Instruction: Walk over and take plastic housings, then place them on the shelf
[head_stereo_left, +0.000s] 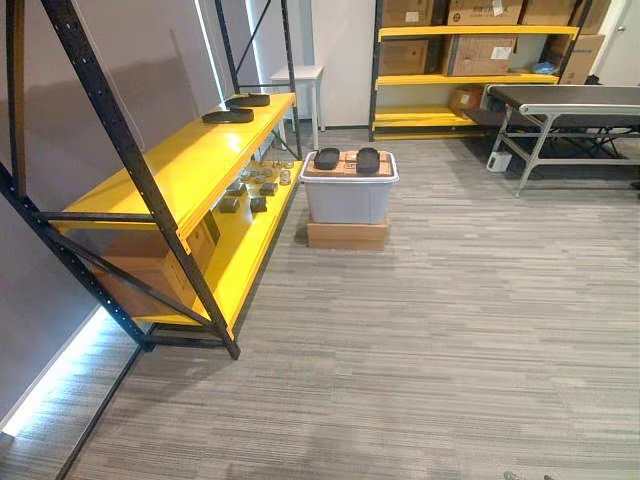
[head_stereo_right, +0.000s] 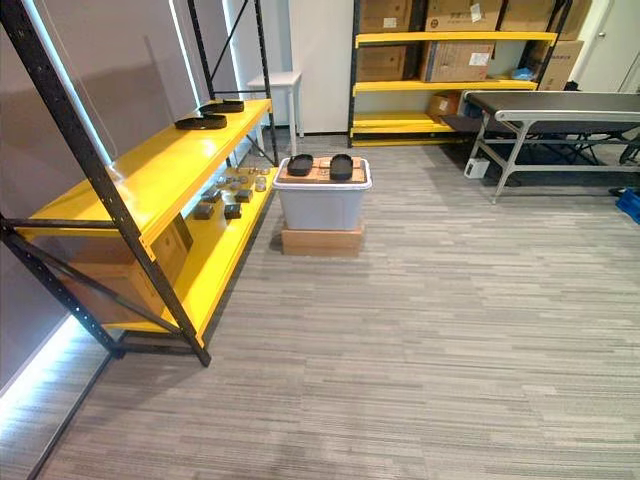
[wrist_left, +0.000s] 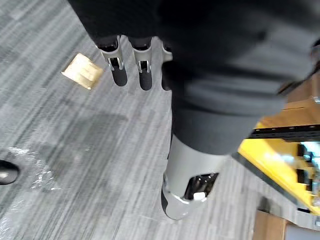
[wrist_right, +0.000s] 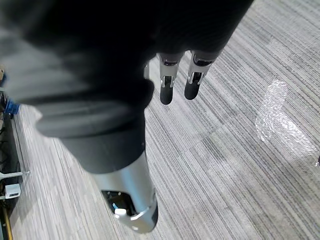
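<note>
Left hand (wrist_left: 119, 67) and right hand (wrist_right: 167, 86) hang empty, fingers loosely straight; housings (head_stereo_left: 327, 158) on the bin (head_stereo_left: 348, 201) lie well ahead; a leftward drift risks striking the shelf (head_stereo_left: 180, 170)

Bright, even room light, glowing floor strip (head_stereo_left: 50, 378) (soft glare on yellow shelf (head_stereo_left: 190, 160))

housings (head_stereo_left: 327, 158) on bin (head_stereo_left: 348, 200), shelf (head_stereo_left: 180, 165) at left

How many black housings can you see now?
4. Two housings lie side by side on the grey bin's lid; two more sit at the far end of the yellow top shelf. Small lower-shelf items might hide others.
</note>
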